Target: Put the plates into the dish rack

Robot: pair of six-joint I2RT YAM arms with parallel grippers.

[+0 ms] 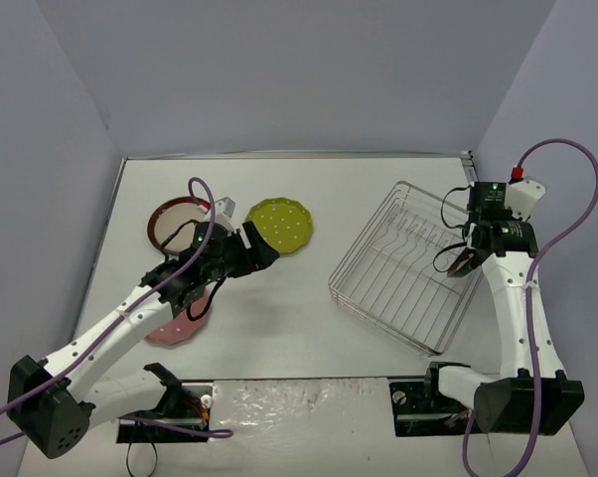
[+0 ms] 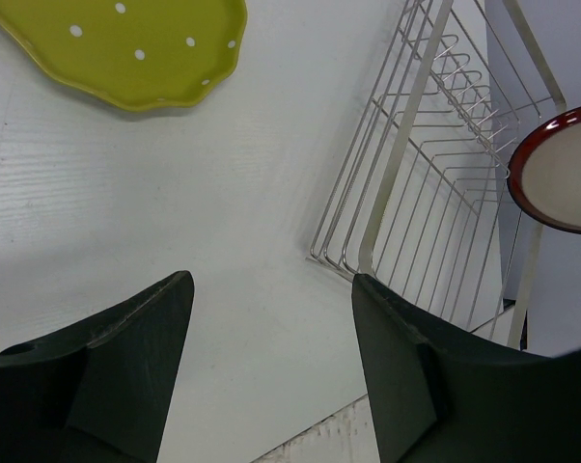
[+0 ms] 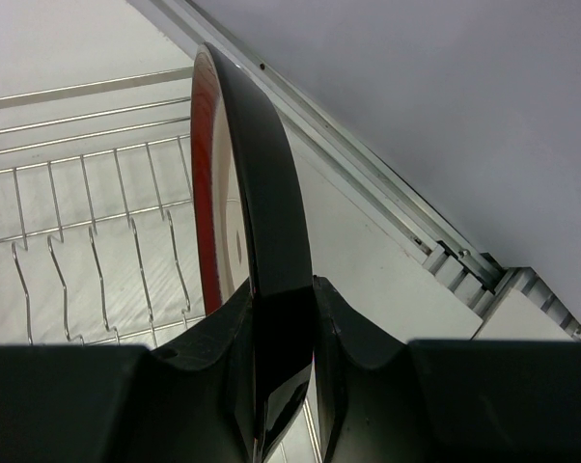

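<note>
Plates, entry for this moment. Your right gripper point(image 3: 283, 323) was shut hard on one red-rimmed plate point(image 3: 257, 164). Both fingers point(image 3: 208, 367) pinched its rim, so the plate stood on edge in line with the jaws. You held it at the right edge of the dish rack point(image 1: 398, 268), with the rack's upright prongs point(image 3: 96, 270) below and to the left of it in the wrist view. Whether the plate's lower edge touched any wire could not be told. The left wrist view showed the same plate's beige face past the rack's rim.

Your left gripper point(image 2: 271, 309) stood open, with nothing between its fingers, and hung over bare white table point(image 2: 175, 193). It pointed right, toward the rack, and was apart from it. Just beyond its tips lay the yellow-green plate point(image 1: 281, 224), flat on the table, white dots up, left of centre toward the far side.

Left of that one, also far, you had the second red-rimmed plate point(image 1: 168, 221) flat on the table, partly hidden by the left arm point(image 1: 130, 313). Nearer, the pink plate point(image 1: 178, 331) lay under that arm, with only part of its edge showing.

The rack sat on the right half of the table, turned cornerwise to the table's edges, apart from all three loose plates.
</note>
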